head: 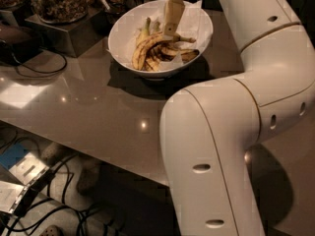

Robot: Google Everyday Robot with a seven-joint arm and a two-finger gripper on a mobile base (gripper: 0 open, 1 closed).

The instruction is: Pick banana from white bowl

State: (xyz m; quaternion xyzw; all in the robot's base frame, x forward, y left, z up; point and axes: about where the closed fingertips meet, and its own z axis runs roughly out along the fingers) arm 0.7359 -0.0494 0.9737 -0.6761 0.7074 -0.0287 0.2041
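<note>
In the camera view, the white bowl (123, 29) stands on the grey-brown surface (98, 112) towards its far side, lined with white paper (198, 13) that rises above the rim at the back right. The banana (147, 47), long, curved and heavily streaked with brown-black, lies inside the bowl. It arcs from its low end near the front left wall up towards the bowl's middle. Shorter bananas with greenish tips (144, 28) rest just behind it, and more dark-streaked fruit (184, 54) lies to its right.

The gripper (170, 32) comes down from the top edge into the bowl, tan in colour and tilted slightly. Its tip seems to meet the upper end of the banana. I cannot tell whether it is clamped on the fruit or loose.

The white arm (221, 146) fills the right half of the view, bending at a large joint in the foreground and running up past the bowl's right side.

At the far left, a glass jar of nuts (56, 1) sits on a metal stand (66, 32). A black cable (47, 69) loops over the surface beside it. Below the surface's near edge, more cables (74, 208) lie on the floor.
</note>
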